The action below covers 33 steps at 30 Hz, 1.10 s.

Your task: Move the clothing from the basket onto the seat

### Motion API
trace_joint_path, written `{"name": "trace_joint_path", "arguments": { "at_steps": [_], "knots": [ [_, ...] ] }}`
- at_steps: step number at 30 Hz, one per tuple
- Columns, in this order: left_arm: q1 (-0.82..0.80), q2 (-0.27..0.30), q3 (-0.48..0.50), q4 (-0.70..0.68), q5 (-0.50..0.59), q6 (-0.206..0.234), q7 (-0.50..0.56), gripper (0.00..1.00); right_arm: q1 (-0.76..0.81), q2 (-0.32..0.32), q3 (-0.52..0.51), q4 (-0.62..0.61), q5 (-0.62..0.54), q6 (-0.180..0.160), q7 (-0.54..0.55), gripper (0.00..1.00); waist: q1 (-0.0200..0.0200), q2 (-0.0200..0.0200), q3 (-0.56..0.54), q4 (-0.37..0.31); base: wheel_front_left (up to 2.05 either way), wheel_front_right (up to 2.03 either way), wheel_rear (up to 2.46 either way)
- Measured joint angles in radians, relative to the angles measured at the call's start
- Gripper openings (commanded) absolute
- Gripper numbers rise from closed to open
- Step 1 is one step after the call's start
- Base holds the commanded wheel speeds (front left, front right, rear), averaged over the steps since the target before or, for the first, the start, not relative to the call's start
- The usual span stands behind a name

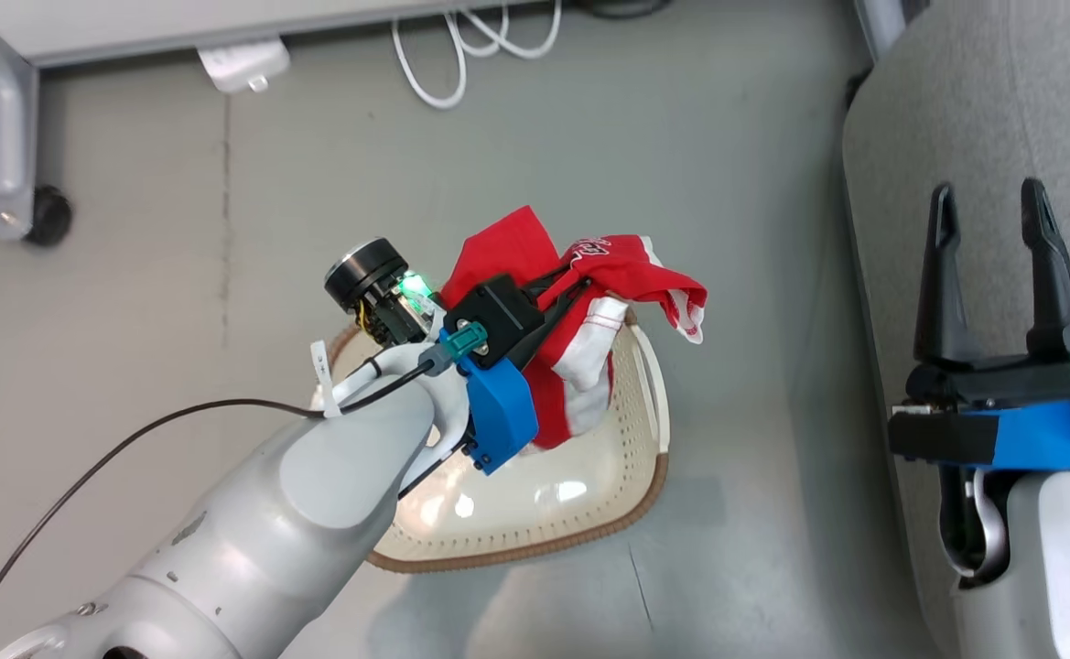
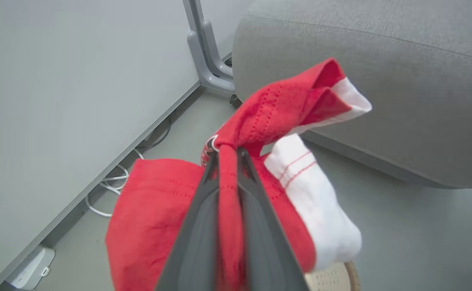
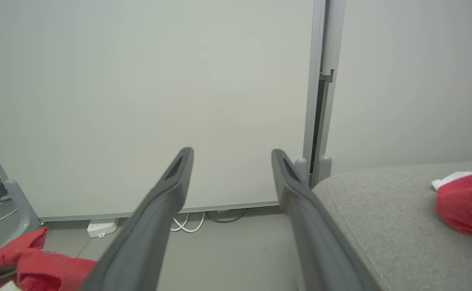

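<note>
Head view, left pincer (image 1: 571, 286): the jaws are pinched narrow on the clothing (image 1: 516, 247), a red bunch with white trim gathered at the fingertips (part of the white lettering shows on one fold).
Head view, clothing: it drapes down from the tips over the basket (image 1: 589, 535). I cannot tell whether its lower end touches the basket.
Head view, basket: it stands on the floor beneath the left pincer, with its bare bottom showing under the wrist.
Head view, right pincer (image 1: 988, 197): the fingers are spread wide with nothing between them, over the edge of the seat (image 1: 956, 110) and well apart from the clothing.
Left wrist view, left pincer (image 2: 227, 151): the two fingers are close together with a red fold squeezed between them.
Left wrist view, clothing (image 2: 155, 210): it spills to both sides of the fingers. A red flap with a white edge rises beyond the tips, and white lining hangs to their right.
Left wrist view, seat (image 2: 381, 81): it lies ahead of the tips and to the right.
Right wrist view, right pincer (image 3: 231, 155): it is wide open and the gap is empty.
Right wrist view, seat (image 3: 373, 210): it is just right of the right finger, and a red garment (image 3: 466, 202) lies on it farther right.
Right wrist view, clothing (image 3: 30, 258): it sits low, to the left of the left finger.
</note>
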Motion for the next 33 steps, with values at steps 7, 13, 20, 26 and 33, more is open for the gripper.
{"name": "trace_joint_path", "arguments": {
  "at_steps": [7,13,20,26,33],
  "knots": [
    [0.045,0.017,0.069,-0.087,0.004,0.011,0.0,0.0,0.054,-0.003,-0.01,0.016,0.0,0.0,0.0,1.0,-0.0001,0.0,-0.102,0.024,0.0,0.0,0.0],
    [0.069,0.015,0.103,-0.134,0.006,0.018,0.0,0.0,0.114,-0.003,-0.017,0.029,0.005,0.0,0.0,1.0,0.0,0.0,-0.179,0.041,0.0,0.0,0.0],
    [0.108,0.014,0.12,-0.167,0.002,0.021,0.0,0.0,0.196,0.0,-0.013,0.045,0.011,0.0,0.0,1.0,-0.0001,0.0,-0.267,0.058,0.0,0.0,0.0],
    [0.128,0.011,0.118,-0.171,-0.009,0.021,0.001,0.0,0.249,0.004,0.019,0.061,0.02,0.0,0.0,1.0,-0.0001,0.0,-0.335,0.066,0.0,0.0,0.0],
    [0.145,0.012,0.105,-0.182,-0.022,0.021,0.013,0.0,0.302,0.007,0.061,0.079,0.027,0.0,0.0,1.0,-0.0001,0.0,-0.388,0.072,0.0,0.0,0.0]
  ]
}}
